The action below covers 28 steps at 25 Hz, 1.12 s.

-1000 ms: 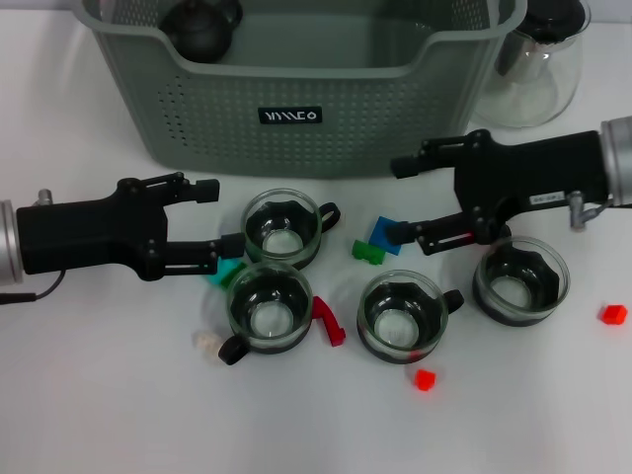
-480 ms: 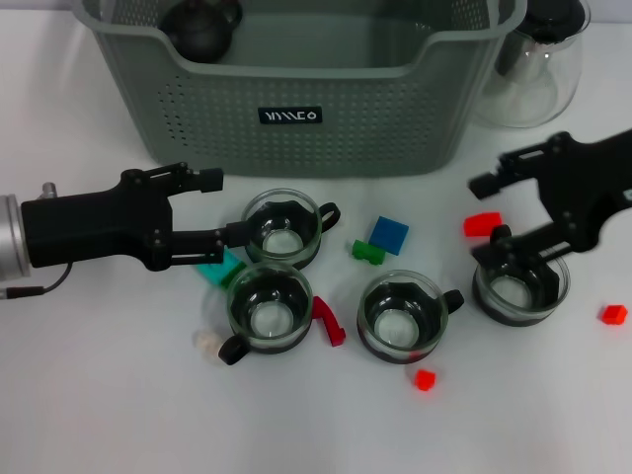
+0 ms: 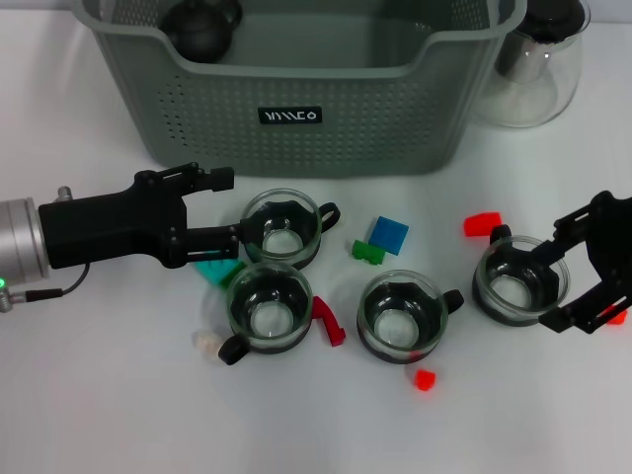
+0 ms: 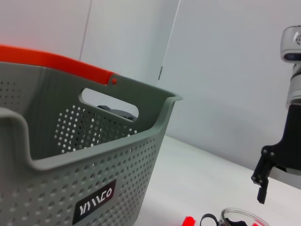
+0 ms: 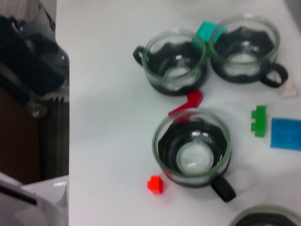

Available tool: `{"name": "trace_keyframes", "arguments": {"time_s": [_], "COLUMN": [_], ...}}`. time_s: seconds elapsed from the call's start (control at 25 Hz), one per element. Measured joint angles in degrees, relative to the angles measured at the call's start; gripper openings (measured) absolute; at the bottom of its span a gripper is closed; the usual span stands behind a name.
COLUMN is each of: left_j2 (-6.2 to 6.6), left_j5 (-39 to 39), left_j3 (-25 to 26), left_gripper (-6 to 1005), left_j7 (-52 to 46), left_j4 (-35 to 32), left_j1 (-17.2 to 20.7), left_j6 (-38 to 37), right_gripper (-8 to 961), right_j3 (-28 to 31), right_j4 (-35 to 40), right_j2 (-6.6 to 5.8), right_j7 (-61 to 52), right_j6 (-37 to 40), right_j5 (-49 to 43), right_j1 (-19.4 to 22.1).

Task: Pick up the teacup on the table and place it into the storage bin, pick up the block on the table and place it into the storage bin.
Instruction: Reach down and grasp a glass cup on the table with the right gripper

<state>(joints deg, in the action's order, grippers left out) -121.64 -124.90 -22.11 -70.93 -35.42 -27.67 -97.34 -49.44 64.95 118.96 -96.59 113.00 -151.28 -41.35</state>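
While the left gripper (image 3: 225, 209) is held spread just in front of the storage bin (image 3: 296, 109), its lower finger hovers above the rim of the teacup nearest the bin (image 3: 281, 229) and nothing is grasped. The right gripper (image 3: 573, 272) is likewise parted and empty, well off to the right of the bin, straddling the far-right teacup (image 3: 520, 279). Four teacups and several blocks are left on the table (image 3: 118, 395) in front of the bin; only a dark round object (image 3: 200, 27) is seen inside it.

Several failures can be foreseen. If the left fingers are closed from this side-on pose, the cup nearest the bin could be pushed rather than pinched, and the front-left teacup (image 3: 269, 306) just beside it, along with the teal block (image 3: 219, 269) under the finger, could be shoved aside. Glass walls are judged slippery, so a shallow grip could be lost during the lift over the bin's front wall. On the right, the red block (image 3: 483, 224) beside the far-right cup could be knocked away. A cup dropped from height into the bin might be cracked.
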Motion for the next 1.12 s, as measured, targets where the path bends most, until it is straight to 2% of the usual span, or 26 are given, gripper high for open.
{"name": "trace_keyframes", "arguments": {"time_s": [0.2,0.48,0.84,1.12], "left_j2": [-0.08,-0.4,-0.52,-0.53], "left_j5": [0.01,0.1,0.39,0.75], "left_j3": [0.04,0.05,0.14,0.14], "left_gripper": [859,860,860,859], "left_j7": [0.0,0.13,0.45,0.6], "left_j4": [0.16,0.28,0.28,0.26], "left_j1": [0.0,0.35,0.52,0.52], "left_j6": [0.25,0.5,1.02,1.66], "right_gripper": [851,851,834,793], "right_j3": [-3.3,-10.26,-23.43,-26.64], "right_j4": [-0.35,-1.74,-4.74,-5.31], "right_j2": [1.08,1.6,1.72,1.71], "right_j7": [-0.46,-2.46,-7.01,-8.75], "right_j6": [-2.66,-7.63,-14.22,-15.83], "right_j5": [-4.23,-4.6,-1.87,-1.82], "right_j1": [-0.72,-0.32,-0.19,-0.16]}}
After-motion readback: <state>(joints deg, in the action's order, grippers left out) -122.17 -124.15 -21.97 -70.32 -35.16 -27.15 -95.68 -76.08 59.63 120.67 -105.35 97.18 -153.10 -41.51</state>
